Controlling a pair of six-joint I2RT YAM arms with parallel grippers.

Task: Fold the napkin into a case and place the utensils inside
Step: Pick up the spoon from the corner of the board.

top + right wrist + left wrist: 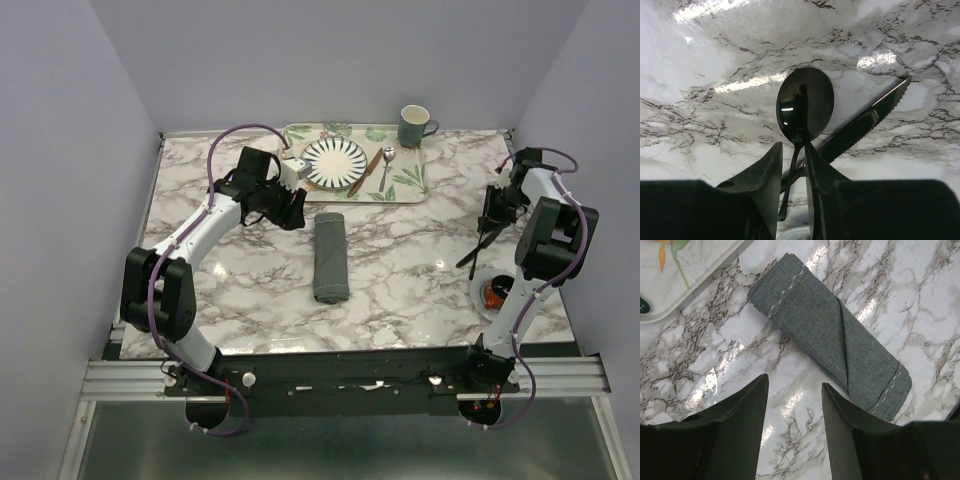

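Though slivers from above, spoon (805, 102) and knife (865, 122) at part-open right gripper (792, 147); left gripper (794, 381) apart.

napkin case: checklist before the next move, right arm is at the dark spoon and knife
1. case folded into a long narrow pouch, flat on the table: ok
2. case's open end facing the right arm: cannot tell
3. left gripper open, holding nothing, off the case: ok
4. right gripper fingers either side of the dark spoon handle: ok; firmly clamped: not yet
5. dark knife caught in the same grip: not yet, it runs behind one finger
6. brown knife and silver spoon in the case: not ok, both lie on the tray
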